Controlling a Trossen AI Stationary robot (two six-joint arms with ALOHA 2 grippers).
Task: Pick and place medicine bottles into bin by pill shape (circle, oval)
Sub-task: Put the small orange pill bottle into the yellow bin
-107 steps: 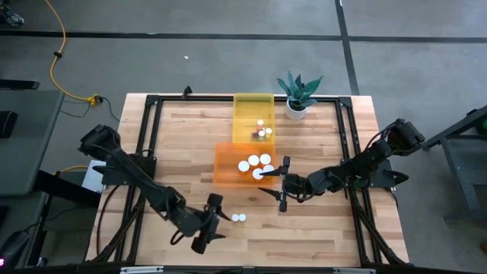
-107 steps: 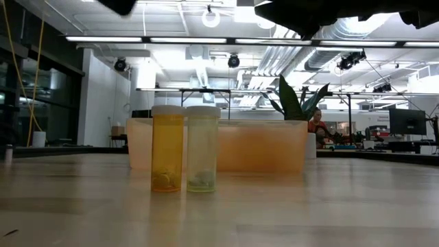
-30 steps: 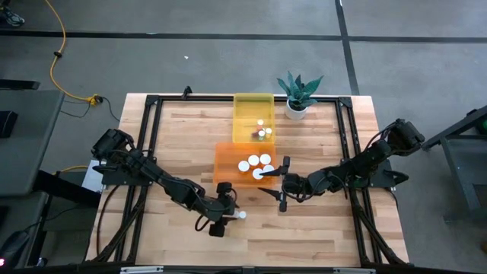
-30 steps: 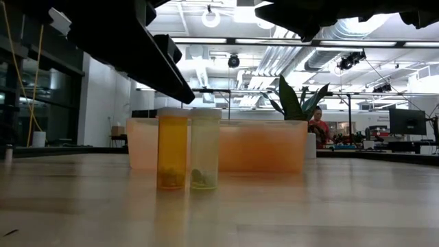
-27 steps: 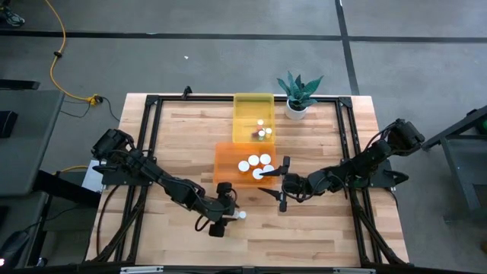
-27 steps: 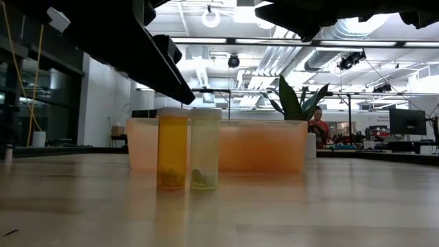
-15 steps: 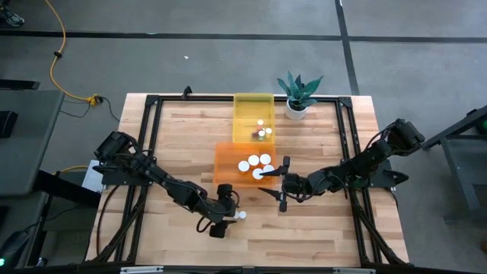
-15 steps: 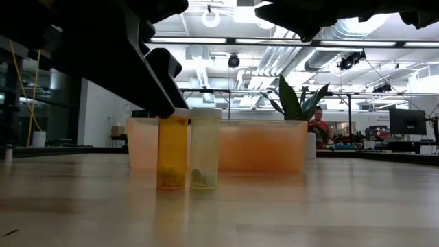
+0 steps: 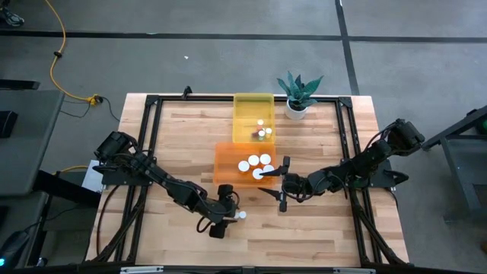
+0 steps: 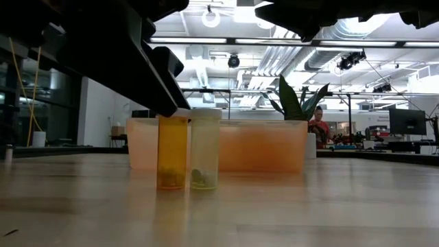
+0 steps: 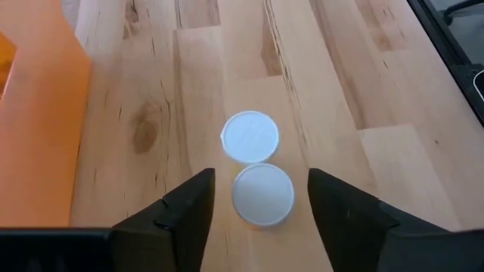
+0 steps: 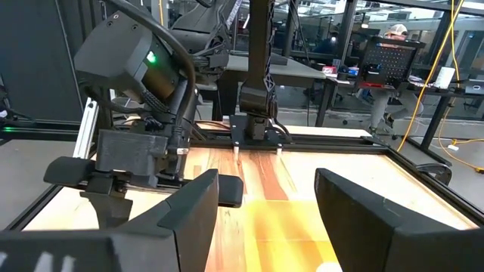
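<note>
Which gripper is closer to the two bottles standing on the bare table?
Left. The left gripper hangs right over the two bottles, open fingers either side of the nearer one. The right gripper waits farther off, beside the orange bin.

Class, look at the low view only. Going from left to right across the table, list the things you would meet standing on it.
Amber medicine bottle → pale medicine bottle → orange bin behind them → plant at the bin's right end.

pill shapes in 2 bottles [image 10: 188, 147] too small, orange bin [image 11: 34, 128] partly hidden
</note>
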